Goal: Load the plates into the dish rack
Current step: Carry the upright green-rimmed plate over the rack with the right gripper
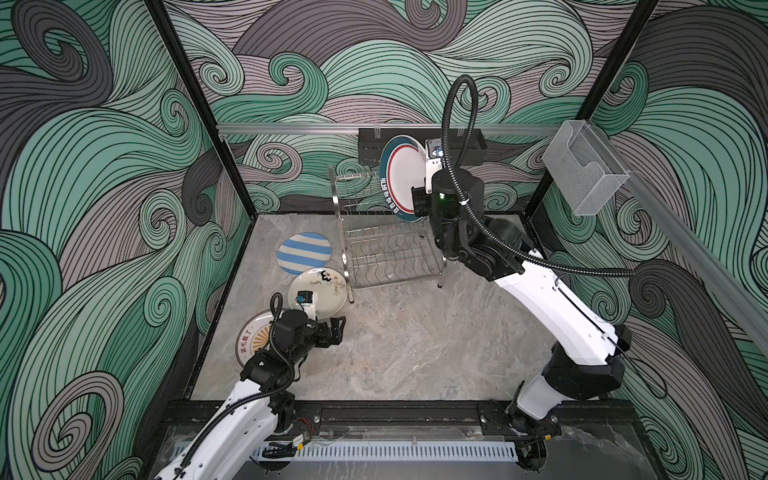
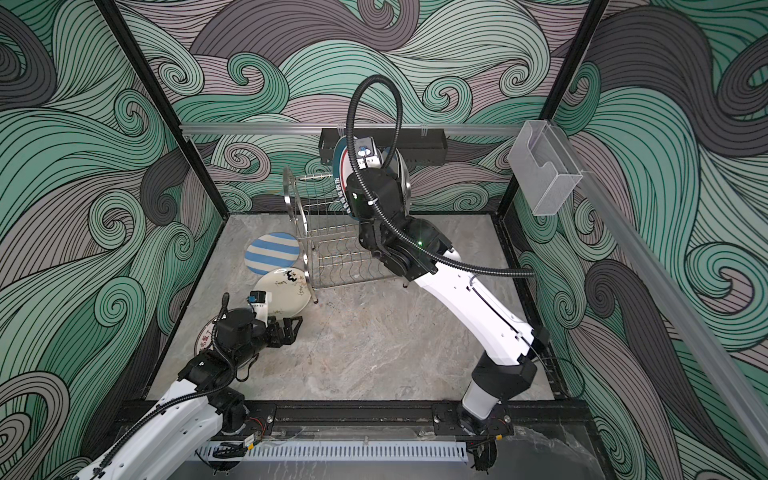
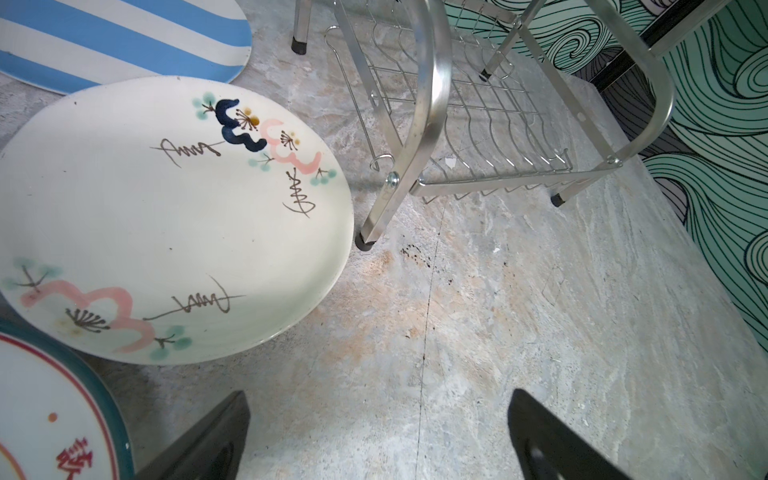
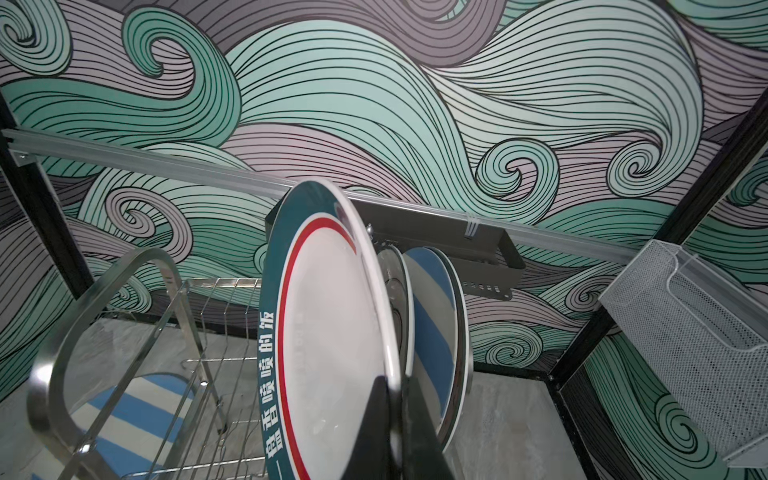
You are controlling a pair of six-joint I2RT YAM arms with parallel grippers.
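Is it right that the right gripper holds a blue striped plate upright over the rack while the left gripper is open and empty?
No: the right gripper holds the teal-rimmed plate, as the right wrist view shows. The rest is right.

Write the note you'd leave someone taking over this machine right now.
Right gripper: shut on the teal-rimmed white round plate, upright at the upper tier of the shiny steel wire dish rack.
Left gripper: open, empty, above the grey stone table.
Done: a blue-striped plate and a pale plate stand in the rack.
Left: release the held plate, then load the second striped plate, cream flowered plate and sunburst plate from the table.
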